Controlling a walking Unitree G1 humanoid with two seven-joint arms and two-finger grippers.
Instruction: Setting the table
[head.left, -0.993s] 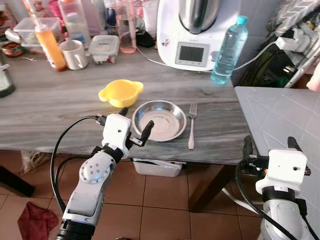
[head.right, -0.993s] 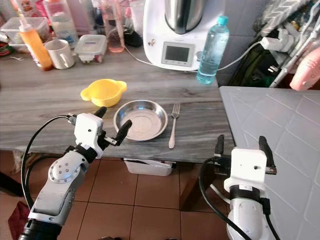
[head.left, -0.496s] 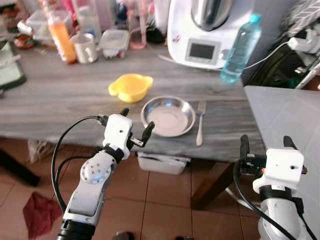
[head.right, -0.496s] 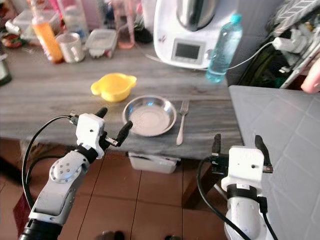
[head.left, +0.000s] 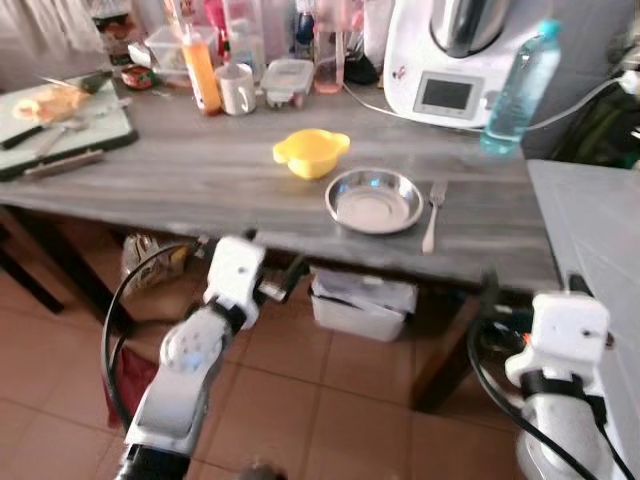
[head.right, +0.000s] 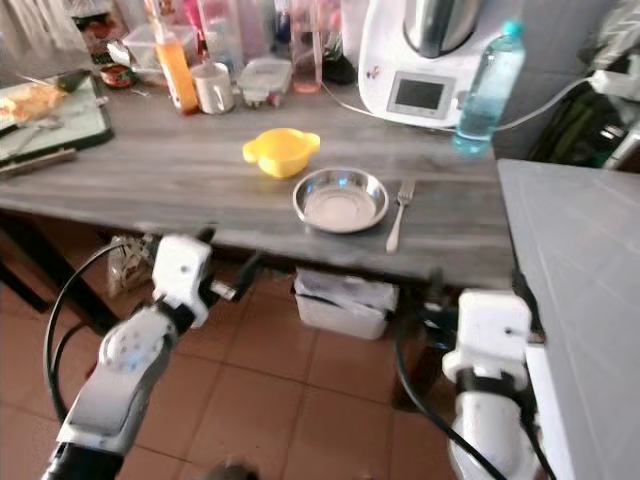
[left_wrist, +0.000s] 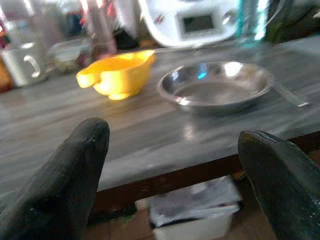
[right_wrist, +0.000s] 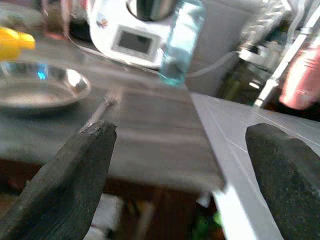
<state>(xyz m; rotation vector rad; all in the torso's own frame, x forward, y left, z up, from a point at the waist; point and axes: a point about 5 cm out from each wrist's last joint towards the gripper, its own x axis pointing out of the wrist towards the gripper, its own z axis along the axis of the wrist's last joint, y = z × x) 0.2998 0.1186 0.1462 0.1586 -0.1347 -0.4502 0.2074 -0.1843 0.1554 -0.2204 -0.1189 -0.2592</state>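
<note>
You've backed off the counter (head.left: 200, 180); both grippers, left (head.left: 268, 268) and right (right_wrist: 175, 175), hang spread wide, empty, higher than its edge.

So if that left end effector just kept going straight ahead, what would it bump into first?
Probably something on the table, past its front edge. The left end effector, open, sits a little above the table top; slightly lower, it would reach the steel plate. Depth is unclear.
</note>
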